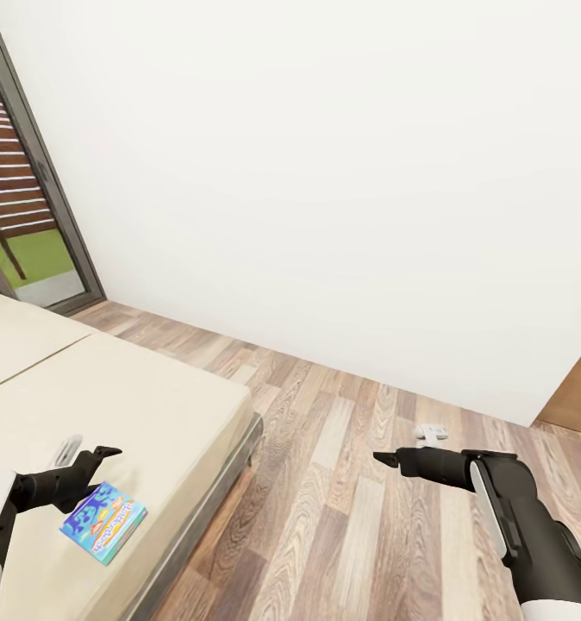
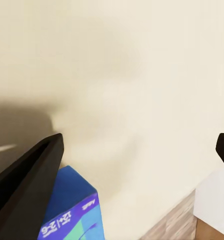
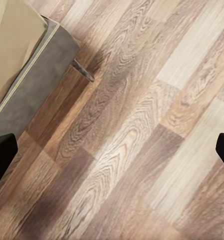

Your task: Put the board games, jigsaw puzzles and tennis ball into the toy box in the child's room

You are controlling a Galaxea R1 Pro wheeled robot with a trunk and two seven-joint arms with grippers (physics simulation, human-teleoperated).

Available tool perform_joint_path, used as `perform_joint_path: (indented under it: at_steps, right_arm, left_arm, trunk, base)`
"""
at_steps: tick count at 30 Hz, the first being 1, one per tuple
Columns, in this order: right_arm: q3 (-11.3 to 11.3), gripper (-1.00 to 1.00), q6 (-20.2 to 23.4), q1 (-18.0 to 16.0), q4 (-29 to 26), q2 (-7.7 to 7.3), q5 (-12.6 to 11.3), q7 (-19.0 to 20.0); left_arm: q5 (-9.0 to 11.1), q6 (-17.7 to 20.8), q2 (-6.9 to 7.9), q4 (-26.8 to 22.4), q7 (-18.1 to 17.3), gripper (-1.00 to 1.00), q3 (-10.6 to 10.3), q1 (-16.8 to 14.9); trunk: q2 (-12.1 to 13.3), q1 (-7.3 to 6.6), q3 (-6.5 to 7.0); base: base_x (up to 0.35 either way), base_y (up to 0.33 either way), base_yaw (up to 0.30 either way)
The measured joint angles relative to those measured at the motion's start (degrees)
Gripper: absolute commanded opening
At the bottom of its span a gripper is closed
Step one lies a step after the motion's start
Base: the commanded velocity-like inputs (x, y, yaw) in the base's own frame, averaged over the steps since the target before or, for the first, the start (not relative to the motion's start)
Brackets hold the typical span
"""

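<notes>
The left claw (image 1: 90, 457) hangs wide open just above the bed (image 1: 135, 405), near the light blue board game (image 1: 104, 521), which lies flat close to the bed's edge. If the claw closes on only a thin corner, I think the box can slip or slide off onto the floor (image 1: 351, 483). The right claw (image 1: 387, 460) is also wide and empty over the floor. I count one board game, one bed, two claws.

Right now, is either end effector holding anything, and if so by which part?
Nothing is held. The left end effector is open above the light blue board game on the bed; the right end effector is open over the floor.
</notes>
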Motion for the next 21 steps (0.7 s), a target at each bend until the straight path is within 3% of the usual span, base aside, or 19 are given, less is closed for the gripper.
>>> perform_joint_path:
  at_steps: [21]
  right_arm:
    - [0.0,1.0,-0.01,0.06,0.0,0.05,0.0,0.0]
  left_arm:
    - [0.32,-0.03,0.22,-0.07,-0.68,1.0,0.62,0.62]
  trunk:
    - [0.0,0.0,0.0]
  base:
    - [0.0,0.0,-0.003]
